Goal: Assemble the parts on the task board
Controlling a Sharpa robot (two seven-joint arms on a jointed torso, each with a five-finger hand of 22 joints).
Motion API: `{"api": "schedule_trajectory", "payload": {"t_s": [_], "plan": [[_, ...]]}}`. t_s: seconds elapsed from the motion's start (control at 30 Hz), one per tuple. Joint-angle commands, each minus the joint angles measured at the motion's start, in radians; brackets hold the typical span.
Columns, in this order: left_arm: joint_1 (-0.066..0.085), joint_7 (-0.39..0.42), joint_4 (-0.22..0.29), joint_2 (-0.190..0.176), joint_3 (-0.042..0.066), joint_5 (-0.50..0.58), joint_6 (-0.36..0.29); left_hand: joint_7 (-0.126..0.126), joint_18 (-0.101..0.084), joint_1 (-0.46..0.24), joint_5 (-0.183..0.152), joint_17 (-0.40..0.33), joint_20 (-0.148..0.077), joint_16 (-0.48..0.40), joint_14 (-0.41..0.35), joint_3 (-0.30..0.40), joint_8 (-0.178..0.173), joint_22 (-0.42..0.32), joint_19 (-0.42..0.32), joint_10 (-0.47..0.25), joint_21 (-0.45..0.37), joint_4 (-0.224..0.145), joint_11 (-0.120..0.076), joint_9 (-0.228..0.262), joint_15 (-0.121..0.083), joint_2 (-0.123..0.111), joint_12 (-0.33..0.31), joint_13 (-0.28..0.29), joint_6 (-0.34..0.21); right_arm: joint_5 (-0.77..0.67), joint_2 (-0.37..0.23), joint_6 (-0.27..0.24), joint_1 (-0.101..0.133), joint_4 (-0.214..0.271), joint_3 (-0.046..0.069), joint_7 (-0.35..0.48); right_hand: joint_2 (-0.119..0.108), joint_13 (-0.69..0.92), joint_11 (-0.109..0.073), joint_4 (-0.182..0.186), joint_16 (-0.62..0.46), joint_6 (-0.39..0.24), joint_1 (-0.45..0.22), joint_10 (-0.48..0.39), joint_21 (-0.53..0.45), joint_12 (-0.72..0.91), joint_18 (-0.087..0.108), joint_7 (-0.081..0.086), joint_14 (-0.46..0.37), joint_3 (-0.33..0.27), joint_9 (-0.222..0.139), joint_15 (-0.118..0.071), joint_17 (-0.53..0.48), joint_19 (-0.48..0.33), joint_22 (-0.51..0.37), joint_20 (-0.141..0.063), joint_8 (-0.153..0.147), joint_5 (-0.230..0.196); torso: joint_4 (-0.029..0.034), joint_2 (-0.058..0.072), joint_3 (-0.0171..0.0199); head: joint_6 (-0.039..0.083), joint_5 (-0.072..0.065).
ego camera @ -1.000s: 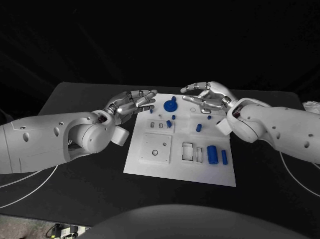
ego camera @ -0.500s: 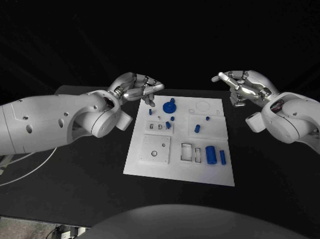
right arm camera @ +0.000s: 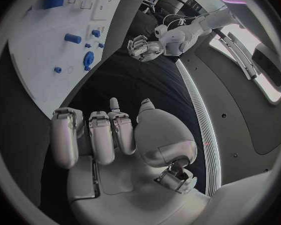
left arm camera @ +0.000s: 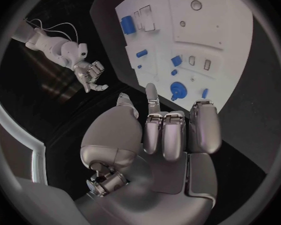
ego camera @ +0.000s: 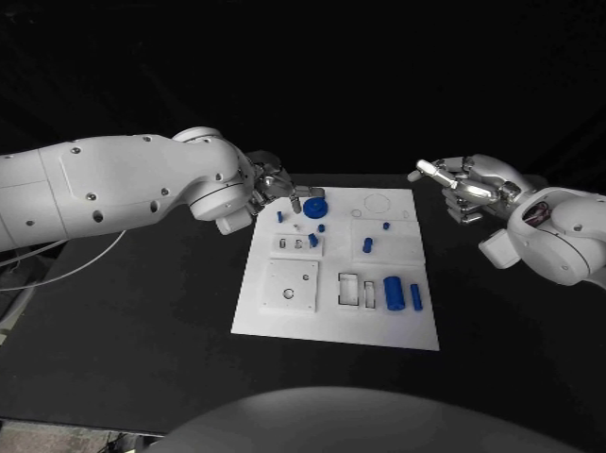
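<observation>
- The task board lies flat in the middle of the black counter, a white plate with recesses and slots cut into it.
- The parts are small blue pieces on the board: a round knobbed disc near the far edge, a few short pegs mid-board, and two stubby cylinders lying side by side in the near right corner.
- They look like rigid moulded plastic, so I judge them light, stiff and rather slick (easy to flick away with a careless touch).
- A fingertip pinch seems the way to take them: the cylinders across their round sides, the disc by its raised knob, the pegs by their top ends.
- The left hand hangs above the board's far left corner, just beside the disc but not touching it; the left wrist view shows its fingers curled in toward the palm with nothing in them.
- The right hand is held up off the counter, apart from the board's far right corner, its fingers likewise folded in and empty.
</observation>
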Motion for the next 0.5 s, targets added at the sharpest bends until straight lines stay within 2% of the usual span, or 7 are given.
{"api": "schedule_trajectory", "payload": {"t_s": [0.03,0.2,0.3,0.5], "plan": [[0.005,-0.253,-0.033,0.037,0.001,-0.049,0.184,0.02,-0.021,-0.009,0.008,0.263,0.005,0.002,0.103,0.003,-0.09,0.043,0.021,0.102,0.021,-0.003,0.008,-0.035,0.007,0.007,0.002,0.263,0.0,-0.015,-0.01,0.052,0.0,0.007,-0.001,-0.06,0.01,0.263,-0.007,0.0,0.003,0.003,0.008,0.102,0.022,0.004,-0.017,0.001,0.104,-0.013,0.001,-0.009,0.263,0.028,0.227,-0.001,0.009,0.005,-0.0111,-0.001,0.0045,0.0,0.006],[0.007,-0.28,-0.094,0.094,0.001,-0.045,0.249,0.038,-0.028,-0.019,0.009,0.263,0.018,0.002,0.103,-0.006,-0.214,0.079,0.04,0.102,0.036,-0.004,0.024,-0.089,0.017,0.022,0.002,0.263,0.009,-0.009,-0.026,0.061,0.0,0.014,-0.002,-0.07,0.014,0.263,-0.007,-0.001,0.003,0.009,0.01,0.102,0.036,0.004,-0.021,0.001,0.104,-0.021,0.002,-0.009,0.263,0.045,0.232,-0.001,0.015,0.009,-0.0105,-0.001,0.0044,0.0,0.004],[0.006,-0.289,-0.127,0.12,0.001,-0.037,0.28,0.048,-0.029,-0.023,0.028,0.263,0.028,0.002,0.103,-0.015,-0.285,0.087,0.044,0.102,0.038,-0.001,0.035,-0.124,0.027,0.033,0.002,0.263,0.028,-0.007,-0.029,0.063,0.0,0.016,-0.003,-0.073,0.015,0.263,-0.007,-0.001,0.003,0.01,0.011,0.102,0.038,0.004,-0.022,0.002,0.104,-0.023,0.002,-0.009,0.263,0.047,0.233,-0.001,0.016,0.01,-0.0105,-0.003,0.004,0.0,0.007],[0.001,-0.296,-0.164,0.15,0.001,-0.009,0.296,0.054,-0.038,-0.005,0.066,0.263,0.032,0.002,0.103,-0.015,-0.338,0.136,0.071,0.102,0.059,-0.006,0.039,-0.146,0.031,0.045,0.002,0.263,0.042,-0.007,-0.027,0.07,0.0,0.012,-0.004,-0.078,0.015,0.263,-0.007,-0.001,0.003,0.011,0.012,0.102,0.039,0.004,-0.022,0.002,0.104,-0.025,0.002,-0.009,0.263,0.048,0.233,-0.001,0.017,0.013,-0.0086,-0.005,0.0032,0.0,0.006]]}}
